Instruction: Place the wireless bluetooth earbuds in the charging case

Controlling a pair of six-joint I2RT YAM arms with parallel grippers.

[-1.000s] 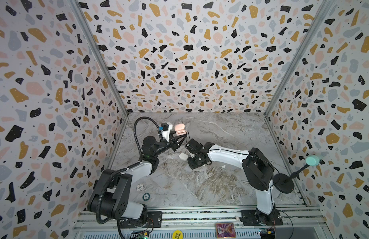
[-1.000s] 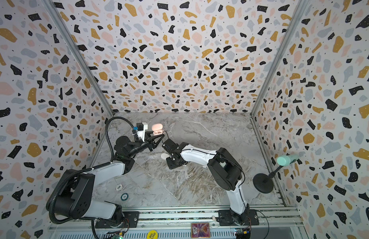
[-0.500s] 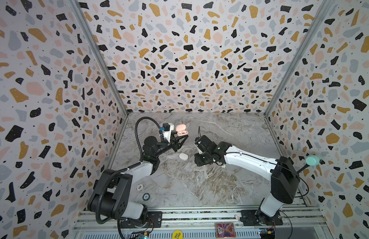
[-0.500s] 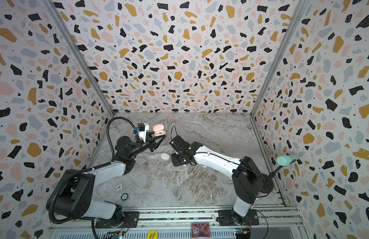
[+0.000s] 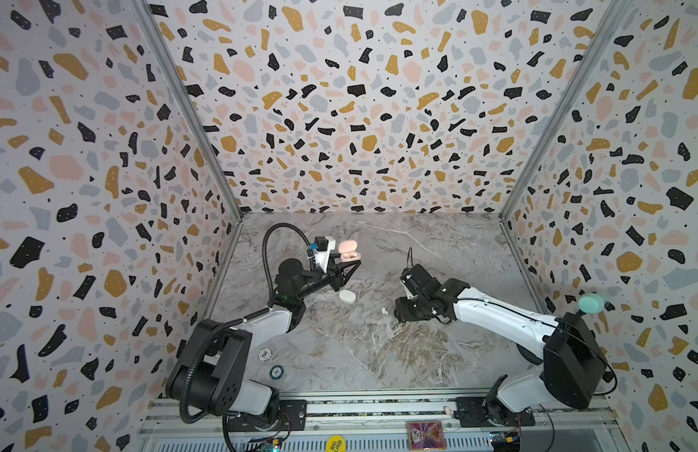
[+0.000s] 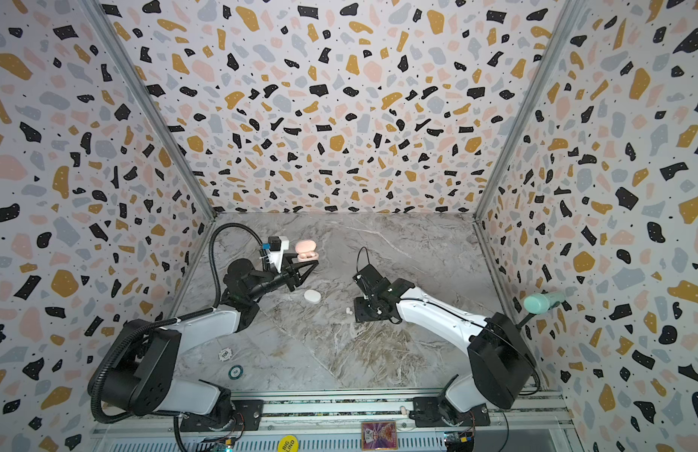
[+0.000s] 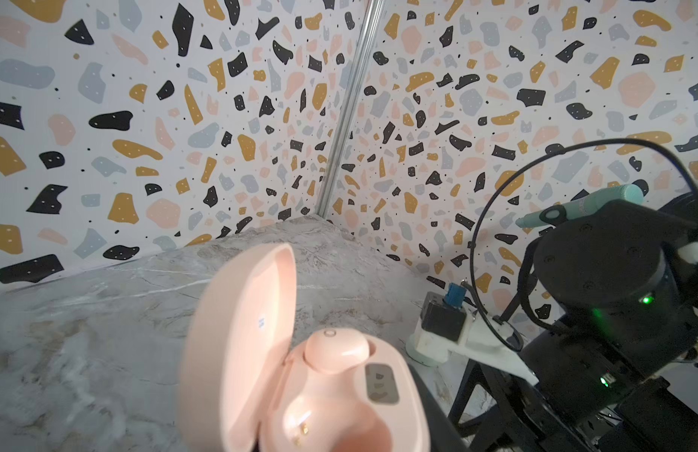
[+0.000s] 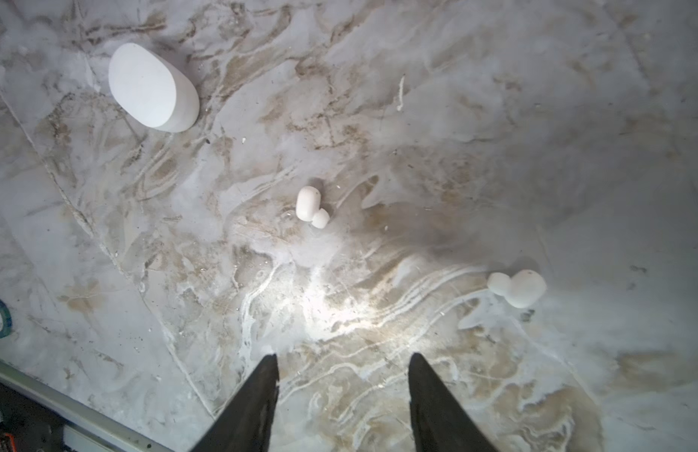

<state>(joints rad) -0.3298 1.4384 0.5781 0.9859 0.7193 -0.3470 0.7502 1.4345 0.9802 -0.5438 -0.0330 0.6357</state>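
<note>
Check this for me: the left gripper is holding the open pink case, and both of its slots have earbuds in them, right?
Not quite. The left gripper is holding the open pink case, but only one slot has an earbud in it; the other slot is empty, as the left wrist view shows.

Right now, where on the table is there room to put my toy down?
Two bare patches: the back right corner, behind the right arm, and the front middle, between the poker chips and that arm. The middle is crowded: white case, white earbuds, the right fingers, the pink case.
</note>
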